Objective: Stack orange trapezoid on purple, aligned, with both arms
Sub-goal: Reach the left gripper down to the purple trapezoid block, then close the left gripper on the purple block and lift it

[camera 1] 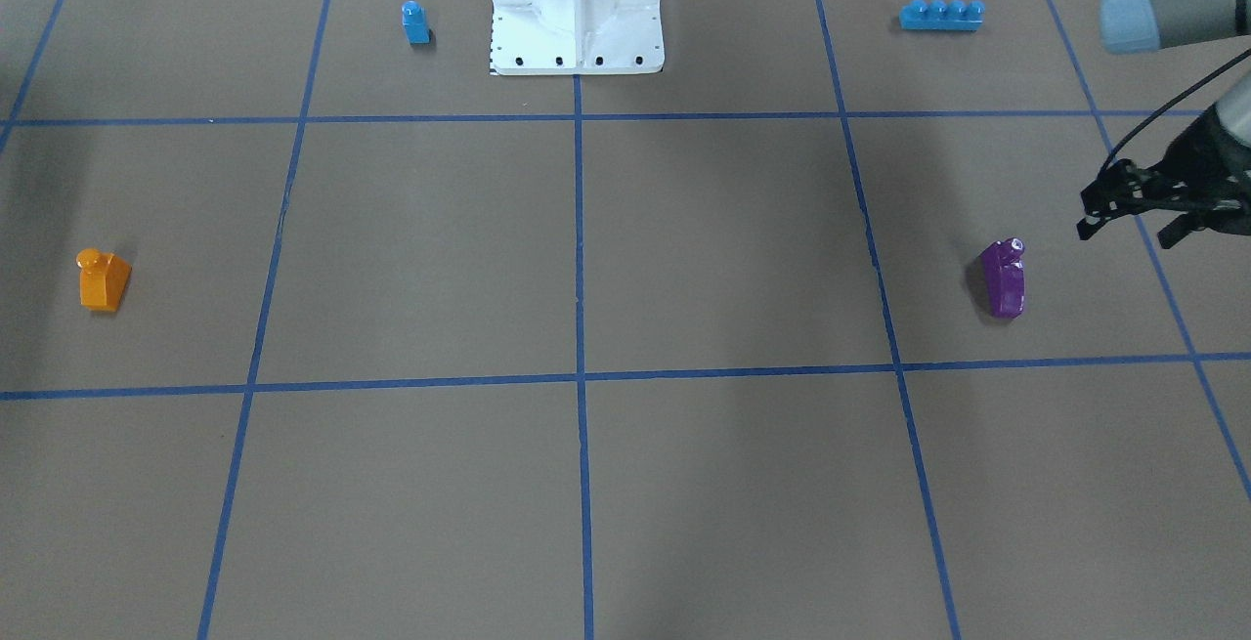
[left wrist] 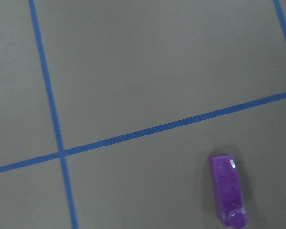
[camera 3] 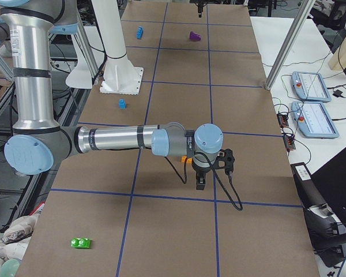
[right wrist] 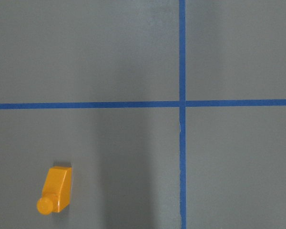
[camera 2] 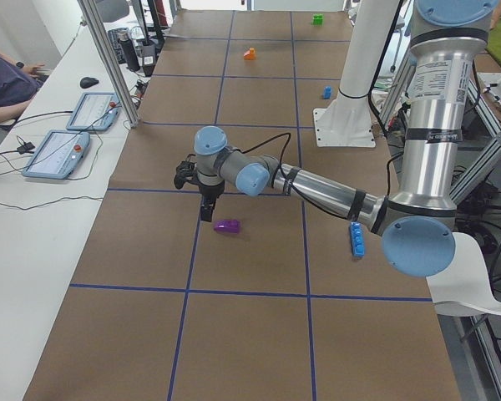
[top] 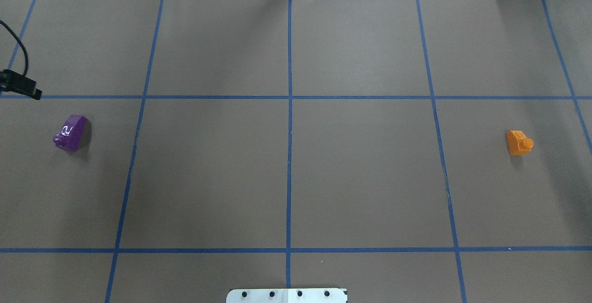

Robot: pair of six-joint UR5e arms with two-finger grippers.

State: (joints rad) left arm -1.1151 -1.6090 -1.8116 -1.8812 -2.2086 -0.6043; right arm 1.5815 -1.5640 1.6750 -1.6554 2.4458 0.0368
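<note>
The orange trapezoid (camera 1: pixel 103 280) sits upright on the brown table, on my right side; it also shows in the overhead view (top: pixel 519 142) and low left in the right wrist view (right wrist: pixel 57 190). The purple brick (camera 1: pixel 1004 277) sits upright on my left side (top: pixel 71 132), at the lower right of the left wrist view (left wrist: pixel 227 188). My left gripper (camera 2: pixel 206 213) points down, hovering just beside the purple brick (camera 2: pixel 227 225), apart from it. My right gripper (camera 3: pixel 200 183) hovers close by the orange brick (camera 3: pixel 185 157). Both grippers are open.
A blue one-stud brick (camera 1: pixel 415 22) and a long blue four-stud brick (camera 1: pixel 941 15) lie either side of the white robot base (camera 1: pixel 577 5). A green brick (camera 3: pixel 81 243) lies at the table's right end. Blue tape lines grid the table.
</note>
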